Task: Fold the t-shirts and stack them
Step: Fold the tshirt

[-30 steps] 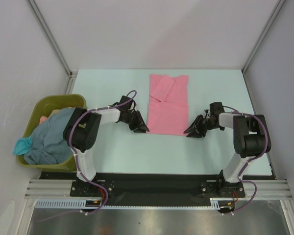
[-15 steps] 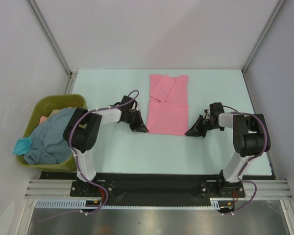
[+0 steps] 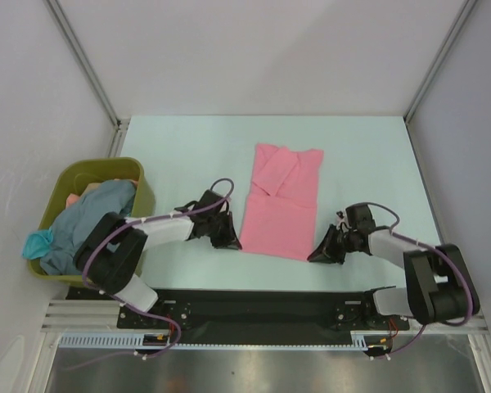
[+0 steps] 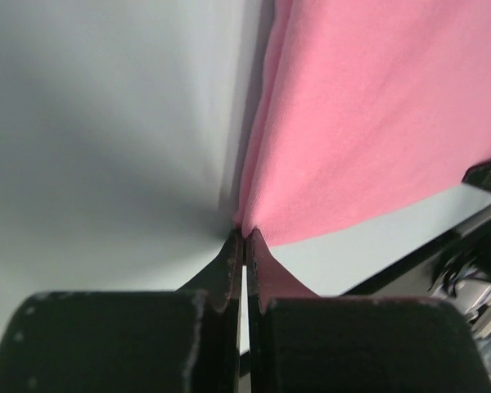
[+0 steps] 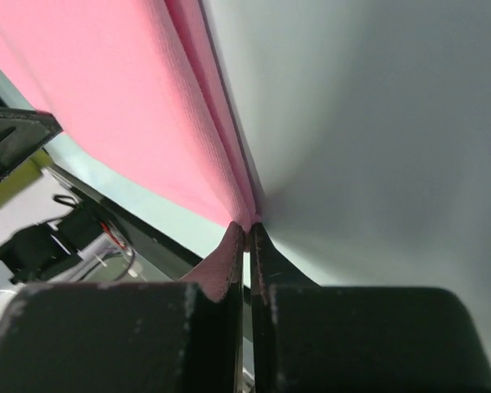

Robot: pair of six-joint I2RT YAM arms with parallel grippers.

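Both near corners of the pink shirt [image 3: 280,205] are clenched: left by left gripper [image 3: 232,241], right by right gripper [image 3: 313,257].

Top camera looked down over the table [image 3: 180,147], wrist cameras sat low and close, all shared the pink shirt [image 3: 280,205].

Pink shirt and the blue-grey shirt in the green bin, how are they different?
The pink shirt lies flat and folded on the table; the blue-grey shirt is heaped crumpled in the bin. The left gripper and right gripper pinch the pink shirt's near corners; nothing holds the blue-grey shirt. Both are soft cloth.
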